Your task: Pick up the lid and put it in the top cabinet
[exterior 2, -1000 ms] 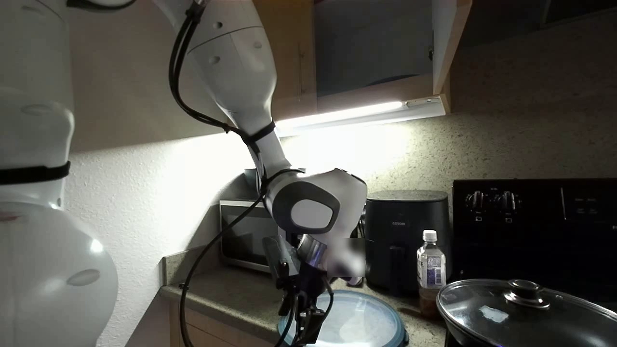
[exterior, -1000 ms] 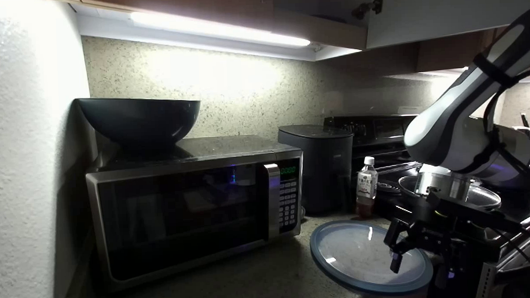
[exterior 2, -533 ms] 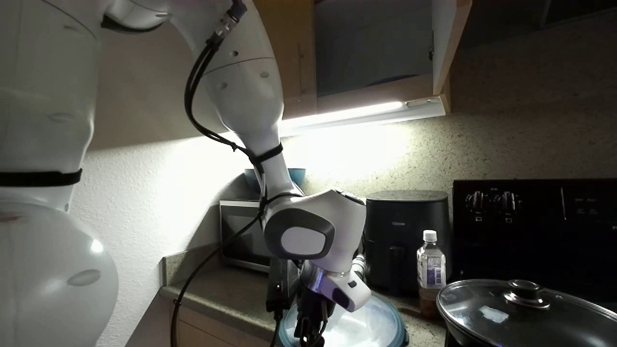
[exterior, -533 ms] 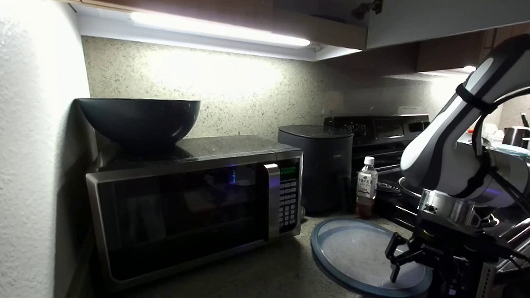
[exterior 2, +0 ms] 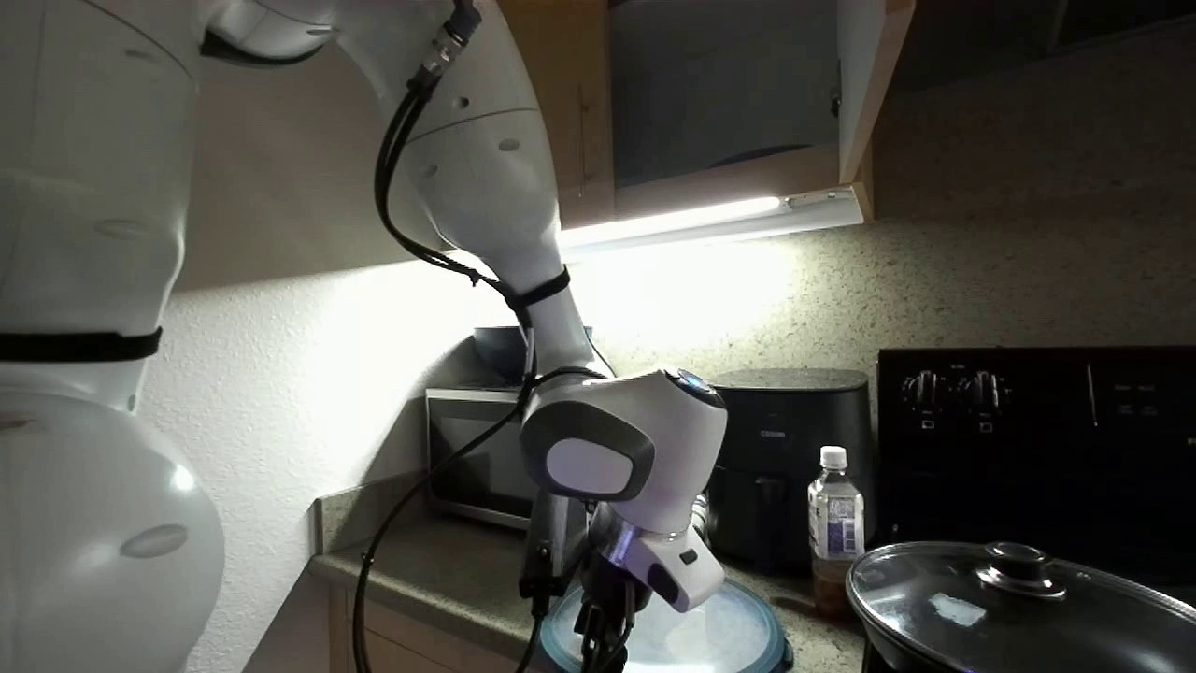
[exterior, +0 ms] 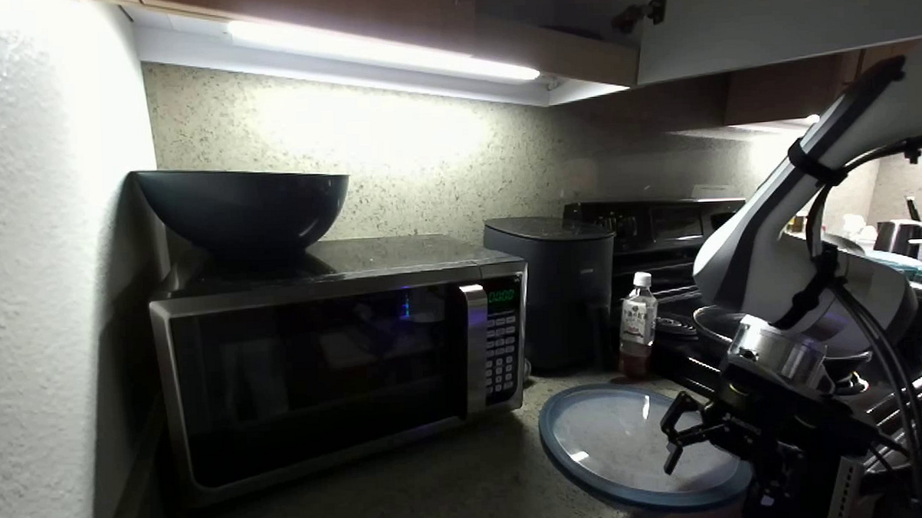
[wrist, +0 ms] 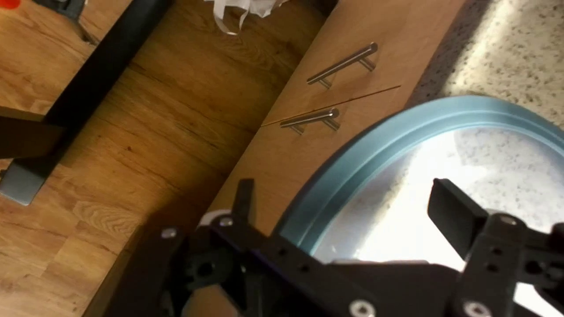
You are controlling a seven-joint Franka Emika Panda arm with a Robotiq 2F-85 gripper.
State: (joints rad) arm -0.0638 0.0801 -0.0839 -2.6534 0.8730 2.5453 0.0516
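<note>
The large, round, translucent, blue-rimmed lid point(exterior: 632, 445) rests on the speckled grey-beige countertop point(exterior: 408, 487). In an exterior view it lies between 3 and 4 o'clock from the black-fronted, silver-framed microwave point(exterior: 319, 371). In the wrist view, part of its rim projects past the countertop edge, above the pale wood drawer fronts point(wrist: 370, 105).

The black two-finger gripper point(wrist: 348, 204) is mounted on the white-and-grey jointed arm point(exterior 2: 495, 182). Its fingers point(wrist: 456, 215) stand wide apart. In the wrist view, the finger at 3 o'clock is positioned over the translucent area of the lid; the finger at 9 o'clock is outside the rim. The rim passes between the two. From here I cannot tell whether either finger touches the lid.

The wooden, wall-mounted top cabinet point(exterior 2: 729, 185) is at 12 o'clock from the lid in an exterior view. Its pale, flat door point(exterior 2: 860, 75) stands outward. A dark, curved-edged item point(exterior 2: 766, 153) shows inside.

The metal-knobbed, clear glass pan cover point(exterior 2: 1074, 631) is at 3 o'clock from the lid in an exterior view. In an exterior view, the dark, round bowl point(exterior: 248, 213) sits on the microwave, toward 11 o'clock; the black, upright air fryer point(exterior: 558, 301) is at 11 o'clock from the lid, the white-capped, clear plastic bottle point(exterior: 638, 320) at 12 o'clock.
</note>
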